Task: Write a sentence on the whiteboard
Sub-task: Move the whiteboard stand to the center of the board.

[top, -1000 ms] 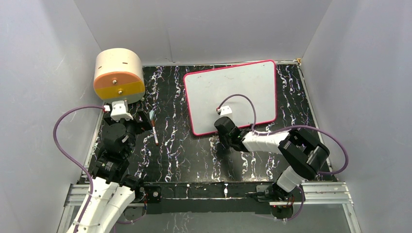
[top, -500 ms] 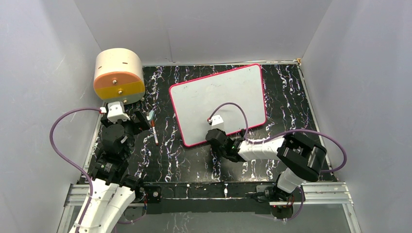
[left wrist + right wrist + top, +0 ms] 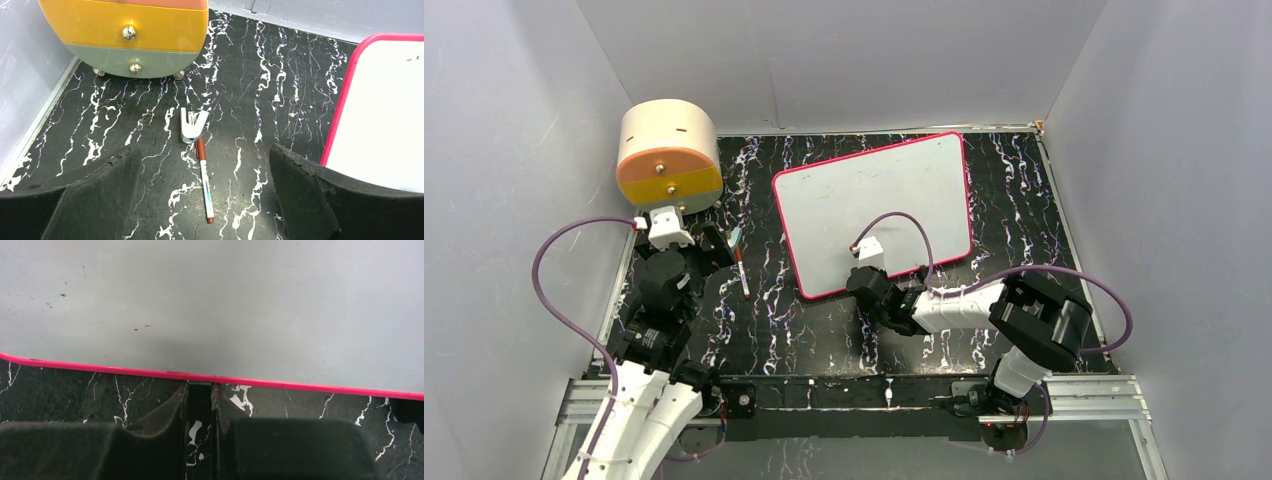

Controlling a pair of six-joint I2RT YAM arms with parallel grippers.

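Observation:
The whiteboard (image 3: 874, 205) lies flat on the black marbled table, white with a pink-red frame and turned slightly askew. Its face (image 3: 210, 305) carries only a few tiny dark specks; the sentence is not in view. My right gripper (image 3: 862, 283) sits at the board's near edge, shut (image 3: 200, 390) on a small black clip (image 3: 200, 385) of the frame. A brown-capped white marker (image 3: 205, 185) lies on the table left of the board, with a white cap-like piece (image 3: 191, 126) just beyond it. My left gripper (image 3: 204, 152) hovers over the marker (image 3: 742, 275), open wide and holding nothing.
A round tan-and-orange drum (image 3: 669, 155) with three metal knobs (image 3: 129, 32) stands at the back left, close to the left wall. Grey walls enclose the table on three sides. The right arm's purple cable (image 3: 904, 222) arcs over the board.
The whiteboard slid left and rotated a little, pulled along by my right gripper, then stopped. The left arm shifted only slightly; marker and cap stayed put.

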